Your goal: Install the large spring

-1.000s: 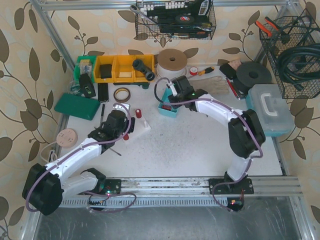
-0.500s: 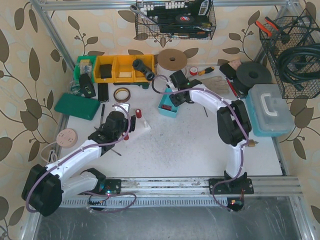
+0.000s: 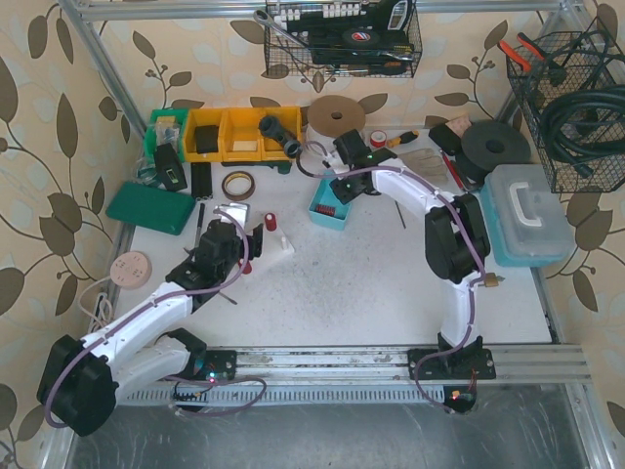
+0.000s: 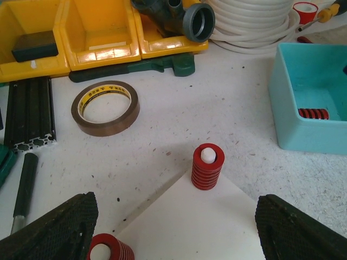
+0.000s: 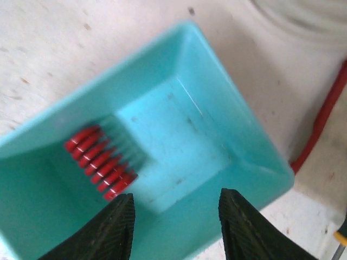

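A red large spring (image 5: 100, 162) lies on its side inside the teal bin (image 5: 206, 108); it also shows in the left wrist view (image 4: 313, 114). My right gripper (image 5: 176, 222) is open and empty, just above the bin's back right side, to the right of the spring. A white base plate (image 4: 200, 222) lies on the table, with a red spring (image 4: 207, 165) seated on a white peg at its far corner and a second one (image 4: 108, 250) at its left corner. My left gripper (image 4: 176, 238) is open and empty over the plate (image 3: 283, 244).
A brown tape roll (image 4: 105, 107), black extrusion (image 4: 28, 112) and yellow bins (image 4: 103, 32) lie behind the plate. A white hose coil (image 3: 336, 119), red cable (image 5: 325, 114), green case (image 3: 151, 207) and grey toolbox (image 3: 527, 210) ring the work area.
My right arm has folded its elbow inward and its wrist has shifted slightly back over the teal bin. My left gripper has risen slightly over the plate. Both stay open.
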### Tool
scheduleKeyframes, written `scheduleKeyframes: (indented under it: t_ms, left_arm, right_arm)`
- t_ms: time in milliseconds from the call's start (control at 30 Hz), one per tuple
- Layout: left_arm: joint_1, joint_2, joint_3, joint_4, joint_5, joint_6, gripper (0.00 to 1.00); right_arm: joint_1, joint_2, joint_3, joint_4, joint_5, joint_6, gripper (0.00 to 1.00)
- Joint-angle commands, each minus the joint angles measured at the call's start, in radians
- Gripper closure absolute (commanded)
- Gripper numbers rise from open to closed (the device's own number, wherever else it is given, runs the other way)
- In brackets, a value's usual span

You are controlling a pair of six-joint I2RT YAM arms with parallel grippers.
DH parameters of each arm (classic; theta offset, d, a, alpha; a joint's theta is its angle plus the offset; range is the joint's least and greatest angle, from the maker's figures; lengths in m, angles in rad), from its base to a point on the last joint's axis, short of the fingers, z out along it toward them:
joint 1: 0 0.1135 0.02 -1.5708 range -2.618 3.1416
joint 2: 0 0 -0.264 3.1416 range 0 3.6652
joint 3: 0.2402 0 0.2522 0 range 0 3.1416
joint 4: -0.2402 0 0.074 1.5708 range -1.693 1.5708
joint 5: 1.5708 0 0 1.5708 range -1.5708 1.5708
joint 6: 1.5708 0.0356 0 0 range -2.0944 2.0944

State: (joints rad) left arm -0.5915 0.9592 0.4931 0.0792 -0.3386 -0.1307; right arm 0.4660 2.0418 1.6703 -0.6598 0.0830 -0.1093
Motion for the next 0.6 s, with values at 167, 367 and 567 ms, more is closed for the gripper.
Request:
scheduleKeyframes:
  t_ms: [167,367,567]
  left_arm:
    - [-0.009,-0.018,-0.004,0.056,0.05,0.029,0.18]
    - [-0.009,-0.033,-0.041,0.09,0.084,0.043,0.16]
    - [-0.009,-0.041,0.129,-0.182,0.118,-0.166,0.13]
  right_arm:
    - [-0.017,-0.085,0.046,-0.013,-0.215,-0.075,0.54]
    - [-0.019,-0.103,0.076,-0.08,-0.236,-0.198,0.53]
    - [-0.021,-0.123,0.061,-0.109,-0.22,-0.229,0.53]
